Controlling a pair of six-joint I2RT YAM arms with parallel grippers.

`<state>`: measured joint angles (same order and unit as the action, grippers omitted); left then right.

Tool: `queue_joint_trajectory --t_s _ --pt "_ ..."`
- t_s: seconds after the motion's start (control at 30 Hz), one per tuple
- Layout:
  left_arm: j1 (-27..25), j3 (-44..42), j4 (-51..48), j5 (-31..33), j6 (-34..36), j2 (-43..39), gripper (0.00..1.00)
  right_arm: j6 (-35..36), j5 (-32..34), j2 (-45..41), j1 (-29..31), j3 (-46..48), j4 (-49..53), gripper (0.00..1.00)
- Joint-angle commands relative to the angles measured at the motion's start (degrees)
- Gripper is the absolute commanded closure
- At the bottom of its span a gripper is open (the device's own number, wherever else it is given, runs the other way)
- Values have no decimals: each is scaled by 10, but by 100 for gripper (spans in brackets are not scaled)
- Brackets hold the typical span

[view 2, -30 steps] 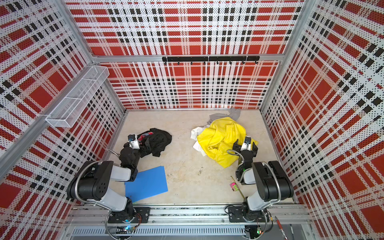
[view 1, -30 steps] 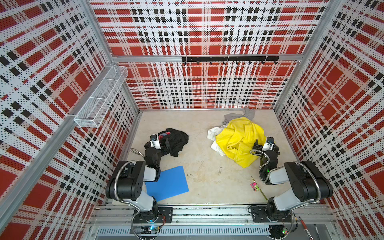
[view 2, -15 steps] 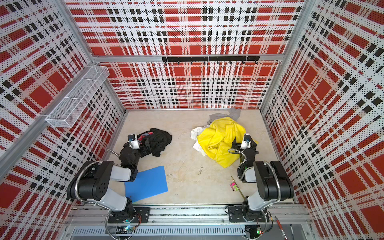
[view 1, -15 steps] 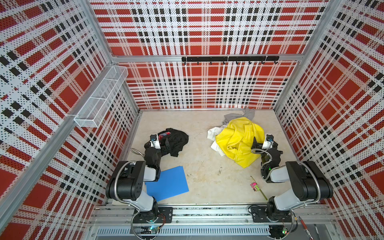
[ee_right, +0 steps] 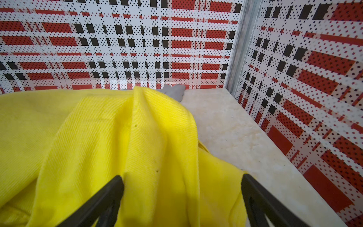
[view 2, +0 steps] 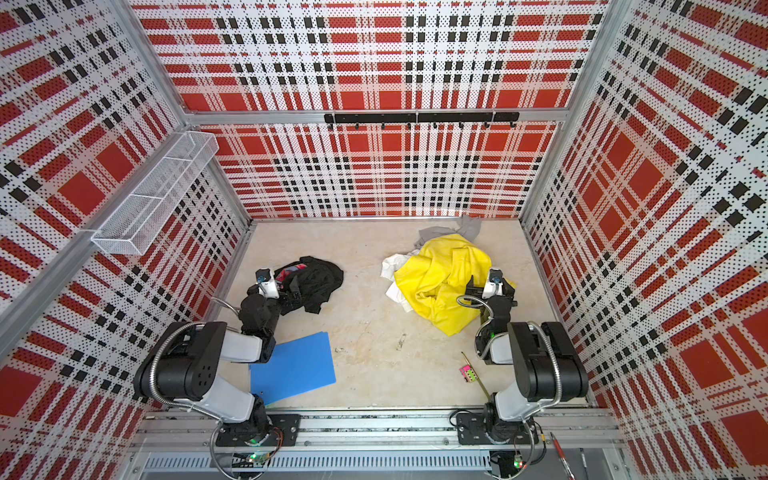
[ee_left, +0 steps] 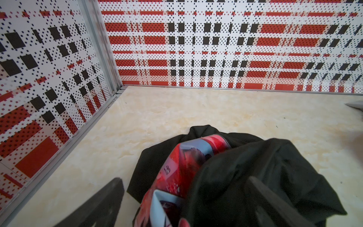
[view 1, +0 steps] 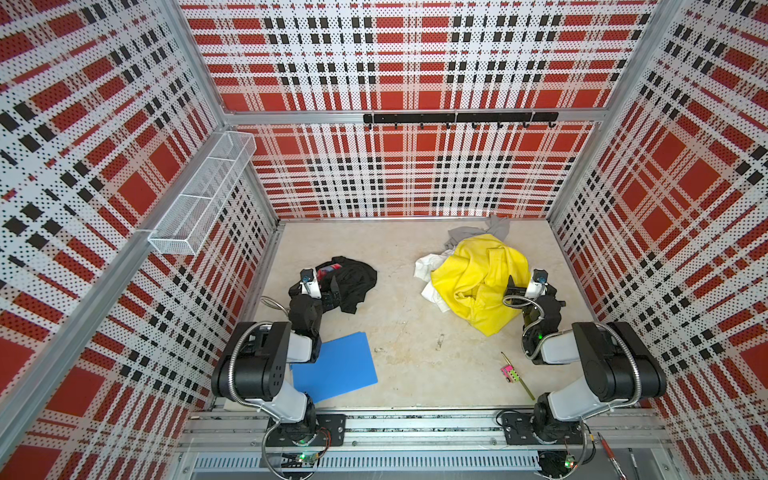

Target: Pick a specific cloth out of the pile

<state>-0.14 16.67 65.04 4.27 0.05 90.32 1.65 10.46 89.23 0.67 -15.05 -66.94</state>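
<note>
The cloth [view 1: 353, 280] [view 2: 320, 280] is a black garment with a red, pink and blue print, lying crumpled on the floor at the left, apart from the pile. My left gripper [view 1: 326, 289] [view 2: 291, 291] stands open at its near edge; in the left wrist view the cloth [ee_left: 255, 173] lies between the spread fingers of the gripper [ee_left: 184, 178]. The pile [view 1: 473, 278] [view 2: 440, 274] is mostly one bright yellow cloth. My right gripper [view 1: 515, 289] [view 2: 478, 289] is open at its right side, with the fingers astride a yellow fold [ee_right: 157, 137] around the gripper [ee_right: 181, 176].
A white cloth [view 1: 426, 266] and a grey cloth [view 1: 496, 226] stick out of the pile. A blue folder [view 1: 336, 368] lies by the left arm's base. A small pink and green item on a stick [view 1: 510, 372] lies front right. A wire basket [view 1: 199, 195] hangs on the left wall.
My right gripper has crept a little towards the back wall along the yellow cloth. The left arm and the black cloth have not moved.
</note>
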Motion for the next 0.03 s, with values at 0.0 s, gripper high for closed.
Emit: queue_joint_trajectory --t_s 0.0 --pt "-2 8 9 -8 -1 -2 1 -8 -5 -1 -1 -3 -21 0"
